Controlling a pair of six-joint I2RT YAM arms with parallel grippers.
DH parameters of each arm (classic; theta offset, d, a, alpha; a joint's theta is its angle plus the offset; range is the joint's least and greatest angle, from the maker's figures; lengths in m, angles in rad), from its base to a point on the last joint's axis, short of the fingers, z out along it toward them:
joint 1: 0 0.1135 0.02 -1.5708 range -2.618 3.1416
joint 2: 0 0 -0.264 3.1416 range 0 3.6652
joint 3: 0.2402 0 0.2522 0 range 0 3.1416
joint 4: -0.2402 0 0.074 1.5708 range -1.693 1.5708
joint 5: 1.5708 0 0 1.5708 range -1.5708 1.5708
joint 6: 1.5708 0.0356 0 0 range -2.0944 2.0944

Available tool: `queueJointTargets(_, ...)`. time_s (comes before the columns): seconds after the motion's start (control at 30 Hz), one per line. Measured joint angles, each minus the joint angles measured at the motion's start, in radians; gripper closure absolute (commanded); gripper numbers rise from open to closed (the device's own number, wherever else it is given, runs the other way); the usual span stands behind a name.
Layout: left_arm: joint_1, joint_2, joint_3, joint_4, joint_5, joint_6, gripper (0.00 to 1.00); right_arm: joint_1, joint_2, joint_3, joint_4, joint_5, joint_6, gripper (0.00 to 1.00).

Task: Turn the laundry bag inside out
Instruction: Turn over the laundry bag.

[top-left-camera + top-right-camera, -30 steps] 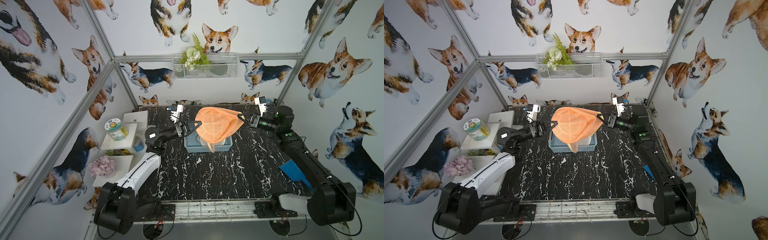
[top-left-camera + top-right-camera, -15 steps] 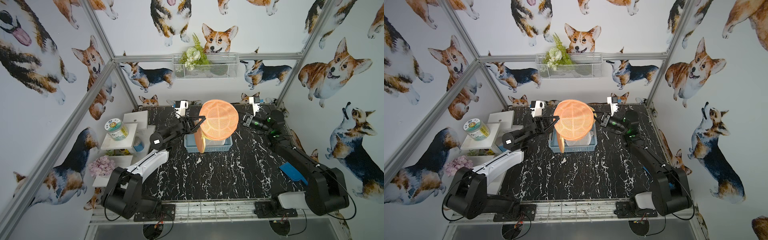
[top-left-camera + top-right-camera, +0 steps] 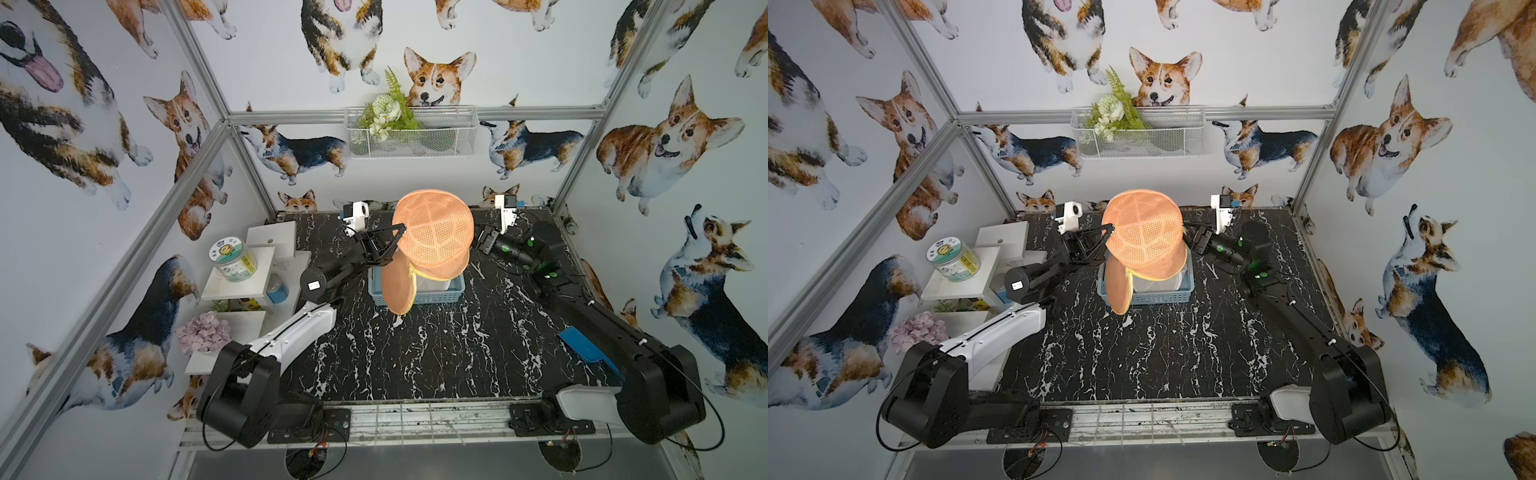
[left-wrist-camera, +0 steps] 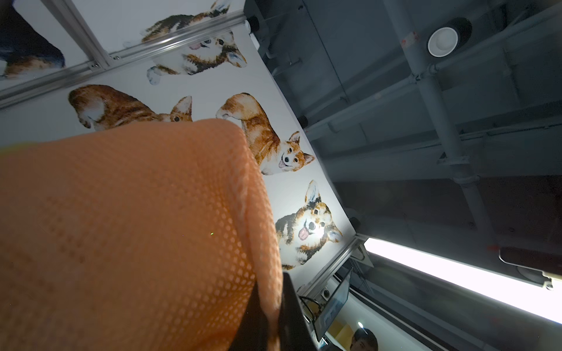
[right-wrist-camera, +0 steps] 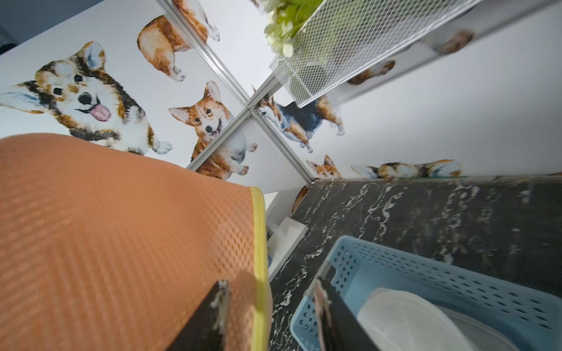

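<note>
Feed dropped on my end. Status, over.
Left gripper shut on bag. Right gripper open at its yellow edge. Bag up over blue basket, flap hanging.

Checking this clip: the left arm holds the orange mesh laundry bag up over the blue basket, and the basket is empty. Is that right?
Not quite. The blue basket is not empty: a white round item lies inside it, as the right wrist view shows. The rest holds: the left gripper is shut on the orange mesh laundry bag, which hangs over the basket.
</note>
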Motion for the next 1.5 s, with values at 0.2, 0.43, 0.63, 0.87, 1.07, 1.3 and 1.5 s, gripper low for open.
queueJointTargets(0.2,0.034,-0.15,0.043,-0.441,-0.041,0.237,1.0,-0.061,-0.212,-0.028,-0.117,0.064,-0.121,0.38)
queueJointTargets(0.43,0.038,-0.165,0.124,-0.803,-0.068,0.41,1.0,0.182,-0.208,0.153,-0.275,0.159,-0.389,0.26)
queueJointTargets(0.63,0.038,-0.166,0.151,-0.934,-0.082,0.464,1.0,0.521,-0.079,0.292,-0.405,0.481,-0.689,0.16)
queueJointTargets(0.87,0.038,-0.168,0.158,-0.992,-0.088,0.484,1.0,0.758,0.02,0.299,-0.444,0.885,-0.986,0.14)
queueJointTargets(1.07,0.038,-0.168,0.166,-1.009,-0.091,0.49,1.0,0.841,0.038,0.216,-0.404,1.122,-1.159,0.1)
queueJointTargets(1.3,0.038,-0.167,0.154,-0.994,-0.091,0.472,1.0,0.849,0.102,0.196,-0.347,1.272,-1.262,0.2)
queueJointTargets(1.5,0.037,-0.168,0.132,-0.959,-0.106,0.428,1.0,0.81,0.119,0.238,-0.363,1.25,-1.25,0.85)
